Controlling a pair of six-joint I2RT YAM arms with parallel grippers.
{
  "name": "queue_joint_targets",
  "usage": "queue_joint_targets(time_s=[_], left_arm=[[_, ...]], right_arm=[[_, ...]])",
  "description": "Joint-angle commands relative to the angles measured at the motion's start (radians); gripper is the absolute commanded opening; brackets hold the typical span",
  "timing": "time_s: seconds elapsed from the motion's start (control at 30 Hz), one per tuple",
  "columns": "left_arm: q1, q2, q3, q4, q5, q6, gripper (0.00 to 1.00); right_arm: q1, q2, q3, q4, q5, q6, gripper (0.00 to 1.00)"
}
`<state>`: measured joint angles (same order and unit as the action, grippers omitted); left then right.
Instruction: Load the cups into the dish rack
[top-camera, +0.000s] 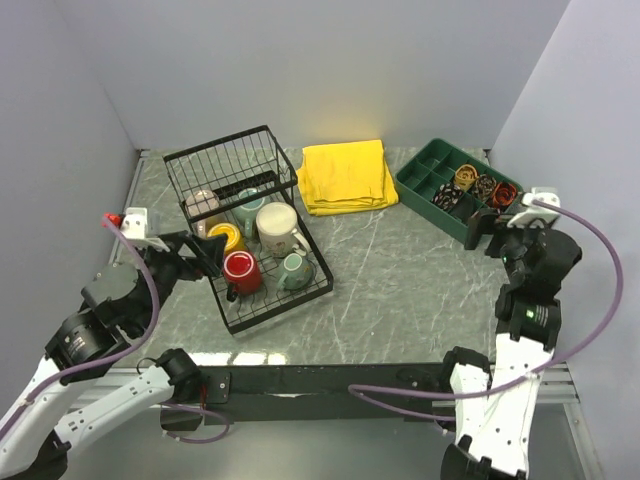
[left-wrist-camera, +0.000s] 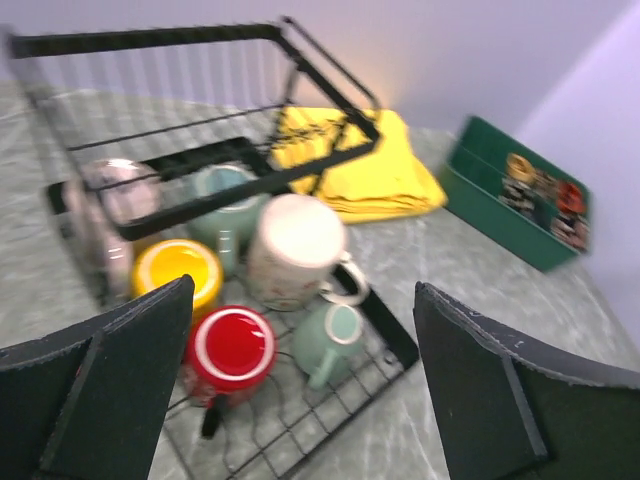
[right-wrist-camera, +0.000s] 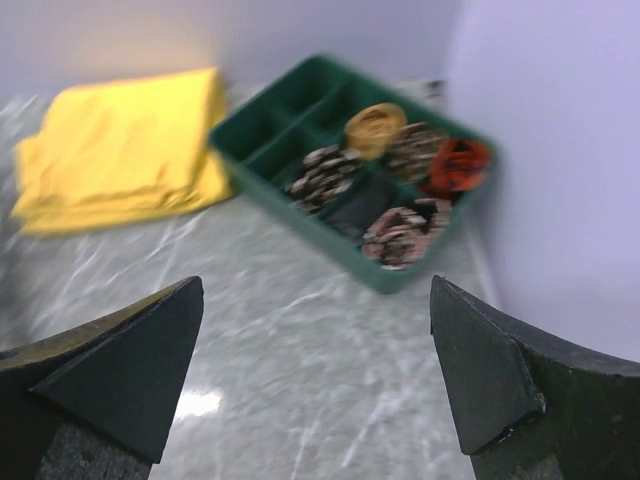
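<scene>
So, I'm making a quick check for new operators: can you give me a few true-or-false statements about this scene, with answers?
1. The red cup sits inside the dish rack. True.
2. The left gripper holds a cup. False: it is open, with nothing between its fingers.
3. A yellow cloth lies beside the dish rack. True.
4. The green tray is empty. False: rolled items fill several of its compartments.
5. The right gripper is shut. False: its fingers are spread apart and empty.
</scene>
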<state>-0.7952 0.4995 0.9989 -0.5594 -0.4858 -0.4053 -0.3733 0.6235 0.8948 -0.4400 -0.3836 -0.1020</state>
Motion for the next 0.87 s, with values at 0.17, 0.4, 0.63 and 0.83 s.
queue_joint_targets(time_s=[0.17,0.4,0.63,0.83], left_arm=[[-0.009,-0.067,0.127,-0.039,-0.367,-0.021,0.96],[-0.108,-0.104,0.161,-0.131,-0.413,-0.075,0.96],[-0.182,-0.170,0.144,-0.180,-0.448,-0.144,0.96],[-0.255,-0.156,0.144,-0.209,-0.494,-0.162,0.96]], right_arm=[[-0.006,-0.091,0.150,-0.085,0.429,0.056,1.00],[-0.006,-0.140,0.142,-0.089,0.443,0.041,1.00],[-0.006,-0.142,0.154,-0.106,0.434,0.050,1.00],[-0.006,-0.139,0.165,-0.111,0.422,0.041,1.00]])
